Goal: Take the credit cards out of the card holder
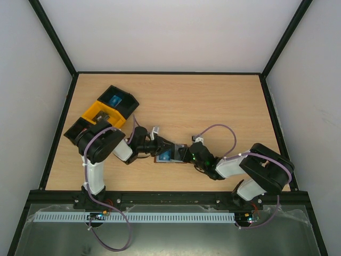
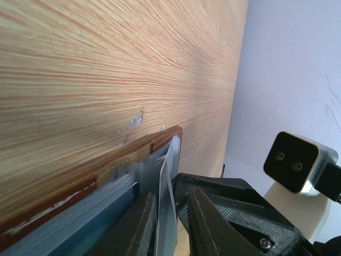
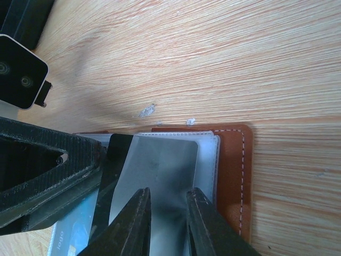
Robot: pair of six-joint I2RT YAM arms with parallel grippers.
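Across the middle of the overhead view, the pale wooden surface (image 1: 213, 106) is carrying everything. The two arms are reaching in from the bottom edge and meeting just below its centre, the left arm (image 1: 101, 146) from the lower left and the right arm (image 1: 261, 170) from the lower right. In the upper left of that view a yellow bin (image 1: 91, 111) and a black bin (image 1: 129, 101) are sitting side by side, well apart from the meeting point. Between the two tools the card holder (image 1: 166, 156) is lying open on the surface. Its brown leather cover is showing at the right of the right wrist view, and its clear inner sleeves are facing up. The right tool (image 3: 167, 192) is standing over those sleeves with its jaws narrowly apart and pinching nothing. Its tips are lying over a grey card (image 3: 165, 160) that is resting flat among the sleeves and spreading wider than the gap; whether the tips are touching it I cannot tell. The left tool (image 2: 171, 193) is sitting at the holder's other side. Its jaws are narrowly apart around a thin pale sheet (image 2: 169, 165) standing edge-on between them, and I cannot tell whether they are pinching it.
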